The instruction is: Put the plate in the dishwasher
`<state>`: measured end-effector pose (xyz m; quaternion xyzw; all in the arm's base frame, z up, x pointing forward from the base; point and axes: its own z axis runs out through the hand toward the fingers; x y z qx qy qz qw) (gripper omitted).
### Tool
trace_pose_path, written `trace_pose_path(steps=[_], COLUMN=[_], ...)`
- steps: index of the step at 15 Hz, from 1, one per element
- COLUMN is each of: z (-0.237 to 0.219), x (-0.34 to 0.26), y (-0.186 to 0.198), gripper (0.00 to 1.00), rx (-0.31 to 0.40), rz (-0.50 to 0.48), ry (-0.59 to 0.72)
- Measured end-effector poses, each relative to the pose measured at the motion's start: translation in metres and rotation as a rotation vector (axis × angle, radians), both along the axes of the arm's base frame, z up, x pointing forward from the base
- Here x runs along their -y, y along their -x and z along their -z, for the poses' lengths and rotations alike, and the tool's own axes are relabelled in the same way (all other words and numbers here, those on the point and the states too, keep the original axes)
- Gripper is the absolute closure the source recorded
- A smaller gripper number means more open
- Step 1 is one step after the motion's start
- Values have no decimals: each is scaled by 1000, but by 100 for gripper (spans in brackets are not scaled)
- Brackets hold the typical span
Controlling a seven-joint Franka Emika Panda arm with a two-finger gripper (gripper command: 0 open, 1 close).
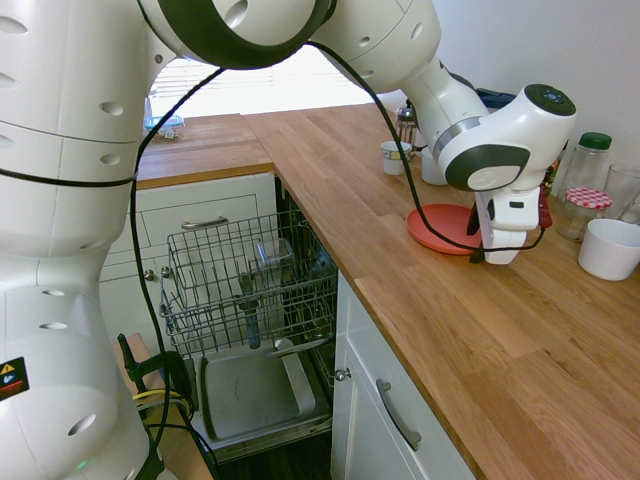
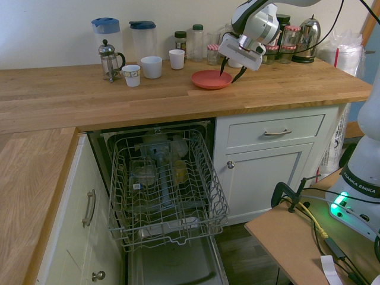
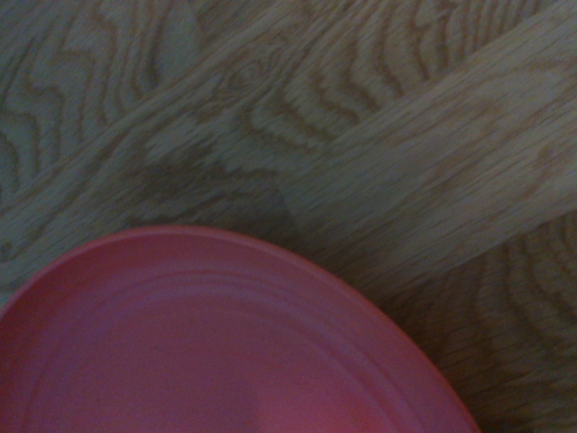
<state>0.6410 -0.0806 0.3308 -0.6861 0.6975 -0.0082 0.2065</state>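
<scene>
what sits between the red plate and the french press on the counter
In the second exterior view, three white cups stand between the plate and the french press.

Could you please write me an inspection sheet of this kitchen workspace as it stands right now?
Surface: wooden worktop, L-shaped, dry.
Job's things: plate lies flat on the worktop near the jars; dishwasher door is down and its wire rack is pulled out, with glassware already in it.
Clutter: French press, two jugs, white cups, several jars and a metal kettle along the wall.
Grippers: gripper hangs over the plate's rim, jaws open, holding nothing.
Cables: a black cable runs along the arm.
Surroundings: white cabinet with handled drawers beside the dishwasher.
</scene>
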Motion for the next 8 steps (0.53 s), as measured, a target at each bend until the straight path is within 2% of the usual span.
trace_pose_path(steps=[8], z=[10], x=[12], y=[3], gripper=[100], rx=[21], rz=[-14], ry=[-28])
